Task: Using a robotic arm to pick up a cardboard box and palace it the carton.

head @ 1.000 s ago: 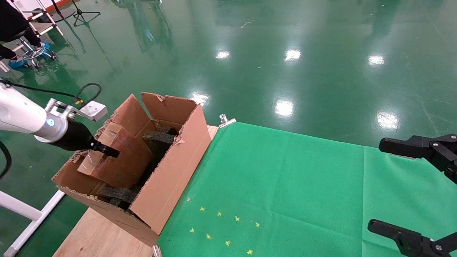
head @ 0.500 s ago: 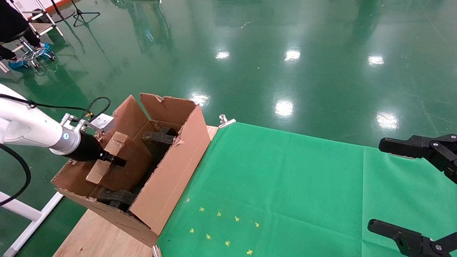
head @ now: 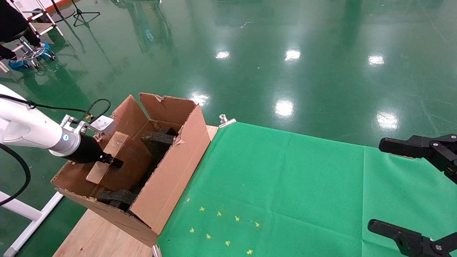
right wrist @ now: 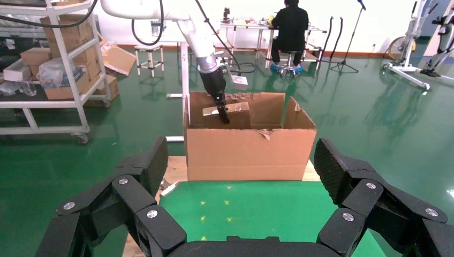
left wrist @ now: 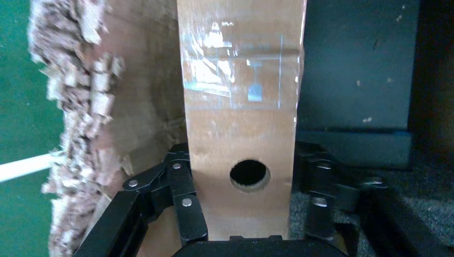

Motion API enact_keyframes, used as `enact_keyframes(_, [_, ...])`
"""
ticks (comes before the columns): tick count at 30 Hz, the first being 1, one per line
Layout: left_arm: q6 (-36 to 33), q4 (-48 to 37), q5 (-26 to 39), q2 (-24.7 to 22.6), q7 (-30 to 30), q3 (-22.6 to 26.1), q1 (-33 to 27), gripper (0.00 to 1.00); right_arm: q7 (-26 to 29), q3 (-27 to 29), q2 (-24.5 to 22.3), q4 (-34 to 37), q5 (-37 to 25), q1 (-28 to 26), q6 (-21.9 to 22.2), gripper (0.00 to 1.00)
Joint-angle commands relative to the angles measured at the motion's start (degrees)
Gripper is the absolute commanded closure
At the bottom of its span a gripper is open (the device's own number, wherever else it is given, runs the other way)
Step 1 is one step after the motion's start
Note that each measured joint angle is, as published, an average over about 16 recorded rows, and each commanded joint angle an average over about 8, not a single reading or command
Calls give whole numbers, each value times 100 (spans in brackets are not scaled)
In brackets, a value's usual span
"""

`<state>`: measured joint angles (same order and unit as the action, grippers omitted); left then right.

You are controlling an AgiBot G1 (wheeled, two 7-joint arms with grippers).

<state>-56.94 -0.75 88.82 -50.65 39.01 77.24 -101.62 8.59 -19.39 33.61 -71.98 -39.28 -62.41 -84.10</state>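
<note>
The slim brown cardboard box [head: 123, 157], taped and with a round hole [left wrist: 249, 174] in its narrow edge, stands tilted inside the large torn-flapped carton [head: 171, 171]. My left gripper [head: 112, 162] on the white robotic arm [head: 28, 130] is opening on the box's near end, one finger on each broad face. In the left wrist view the box [left wrist: 241, 96] fills the gap of the left gripper [left wrist: 242, 158]. Black foam pieces [head: 157, 137] lie in the carton beside the box. My right gripper [head: 382, 185] hangs open and empty over the green cloth at the far right.
The carton sits on the wooden table end [head: 93, 235], beside the green cloth [head: 285, 185] held by a metal clip [head: 225, 121]. A white frame [head: 25, 214] stands below my left arm. A seated person [right wrist: 289, 24] and shelves [right wrist: 48, 64] are far off.
My left gripper has lowered the cardboard box deeper into the carton and shifted slightly toward the table. In the last half second it barely moved. The right gripper has stayed still.
</note>
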Motion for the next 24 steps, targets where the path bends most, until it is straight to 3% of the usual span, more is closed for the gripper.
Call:
enact_keyframes(1, [-20, -3, 7, 3, -1, 1, -4, 0, 0, 0, 0, 0, 0, 0, 0, 0])
enact_keyframes(15, [-80, 152, -125, 114, -164, -95, -313, 0, 0, -1, 0, 0, 1, 0, 1, 0])
enact_keyframes(24, [-627, 1160, -883, 848, -1039, -615, -951, 0, -1, -1, 0, 1, 1, -1, 1, 0])
